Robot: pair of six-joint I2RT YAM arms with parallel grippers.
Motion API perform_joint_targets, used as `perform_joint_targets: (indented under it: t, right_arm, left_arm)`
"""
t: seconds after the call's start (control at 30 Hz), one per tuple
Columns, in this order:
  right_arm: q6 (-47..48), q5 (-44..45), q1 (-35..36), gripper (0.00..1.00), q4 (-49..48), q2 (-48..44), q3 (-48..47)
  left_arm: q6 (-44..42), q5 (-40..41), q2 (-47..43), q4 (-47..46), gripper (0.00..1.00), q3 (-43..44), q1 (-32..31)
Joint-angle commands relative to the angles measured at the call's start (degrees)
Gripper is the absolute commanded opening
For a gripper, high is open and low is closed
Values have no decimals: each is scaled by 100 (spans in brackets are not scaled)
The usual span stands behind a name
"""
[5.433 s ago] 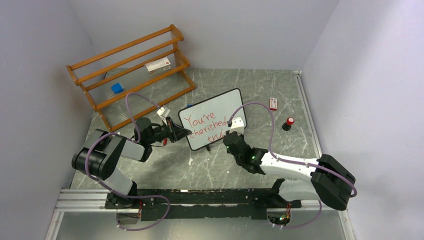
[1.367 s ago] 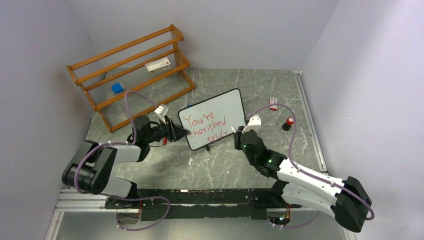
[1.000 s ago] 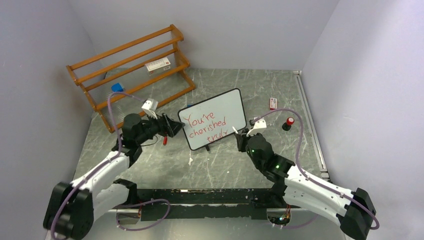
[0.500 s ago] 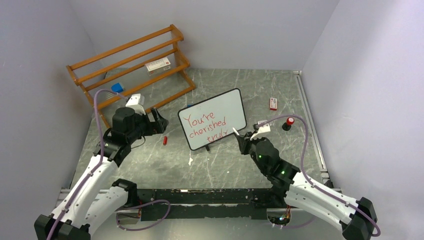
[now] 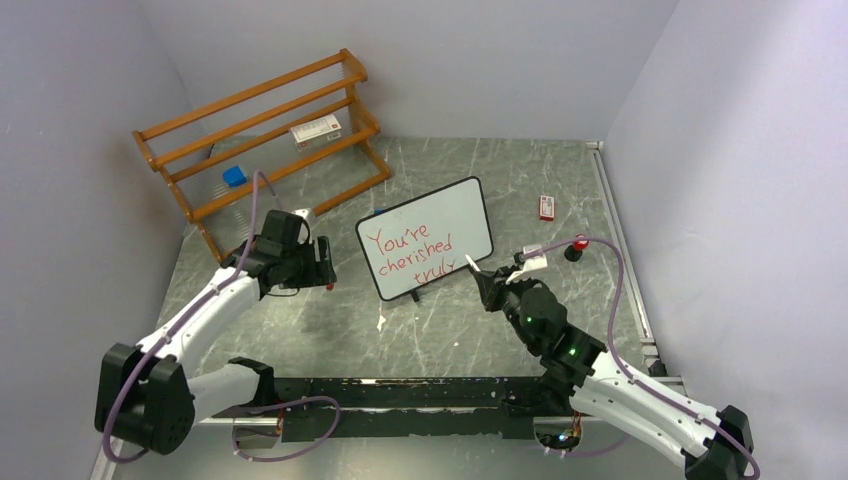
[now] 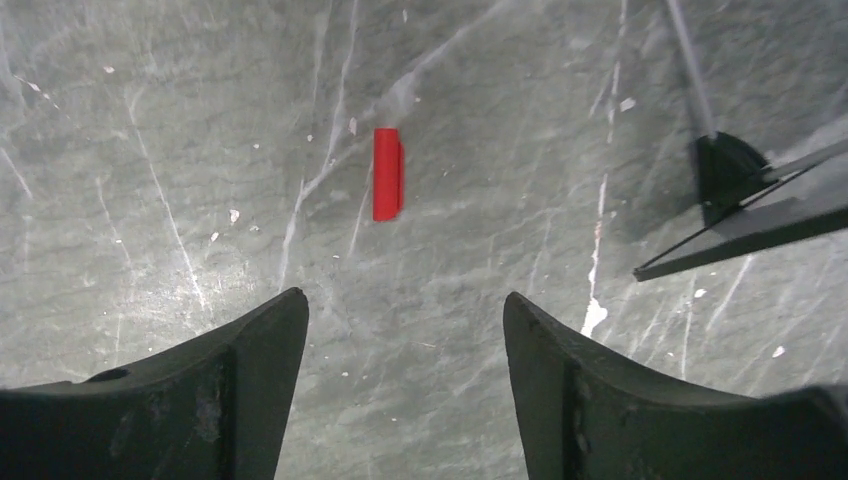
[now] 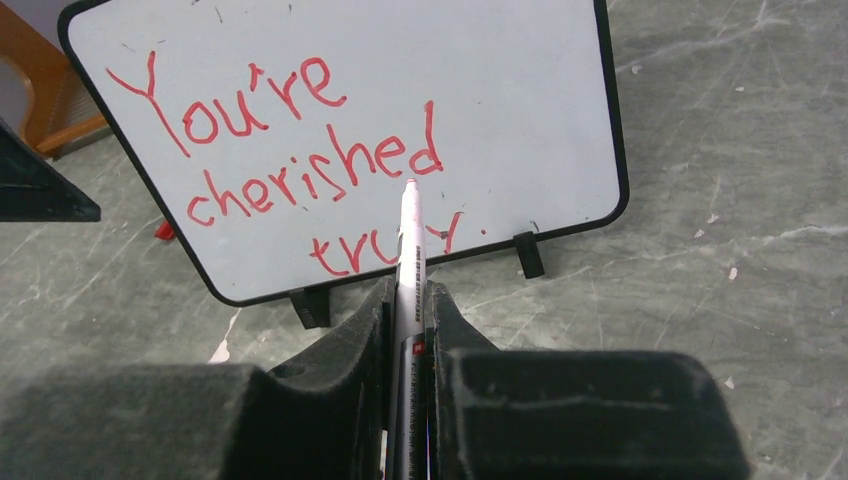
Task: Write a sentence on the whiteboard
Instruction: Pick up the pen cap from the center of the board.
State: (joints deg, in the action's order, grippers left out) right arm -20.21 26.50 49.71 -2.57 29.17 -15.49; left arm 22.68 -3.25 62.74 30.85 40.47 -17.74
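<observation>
Your released left tool (image 6: 400,310) hangs with the small red cylindrical cap (image 6: 388,174) at twelve o'clock; centre on it before closing. Your right tool (image 7: 407,300) clenches the white marker (image 7: 408,240).

High overhead, two wrist close-ups — whiteboard (image 5: 425,238) in common

A black-framed whiteboard (image 5: 440,215) stands propped on the grey marbled bench (image 5: 470,175), its red sentence (image 5: 412,250) reading "You're cherished truly". Near the board's lower right corner, the right tool (image 5: 484,282) grips a white marker (image 5: 471,266). The left tool (image 5: 322,270) points down at the bench left of the board. A wooden rack (image 5: 262,140) stands behind.
</observation>
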Motion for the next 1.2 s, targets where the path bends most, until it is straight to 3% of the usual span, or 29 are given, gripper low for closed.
perform_joint_targets:
  t: [0.0, 0.47, 1.17]
  right_arm:
    - [61, -25, -30, 0, -111, -44, 67]
    - [86, -101, -34, 0, -169, 44, 81]
    - [78, -84, -36, 0, -200, 90, 89]
  left_arm:
    - [-229, -113, 408, 77, 72, 251, 33]
    - [-894, -307, 2242, 4, 44, 986, 52]
    - [-1185, -545, 2992, 77, 28, 1006, 77]
